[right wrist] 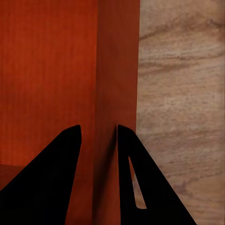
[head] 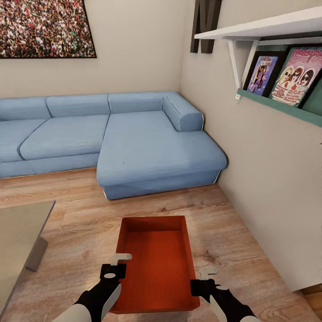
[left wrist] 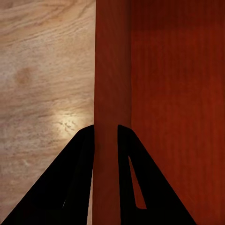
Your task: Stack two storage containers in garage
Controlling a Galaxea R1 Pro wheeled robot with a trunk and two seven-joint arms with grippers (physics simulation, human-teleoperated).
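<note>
1. Over the light wood-plank floor [head: 80, 214] of the living room, at six o'clock in the head view, an orange-red storage container [head: 154, 264] sits between both arms.
2. At seven o'clock, the left gripper [left wrist: 106, 136] is clamped on the container's left wall, one finger on each side.
3. At five o'clock, the right gripper [right wrist: 98, 136] pinches the right wall likewise.
4. Toward twelve o'clock stands a blue sectional sofa [head: 112, 138].
5. At eight o'clock, a glass-topped table [head: 18, 237] stands.
6. At two o'clock, wall shelves [head: 273, 31] carry framed pictures.
</note>
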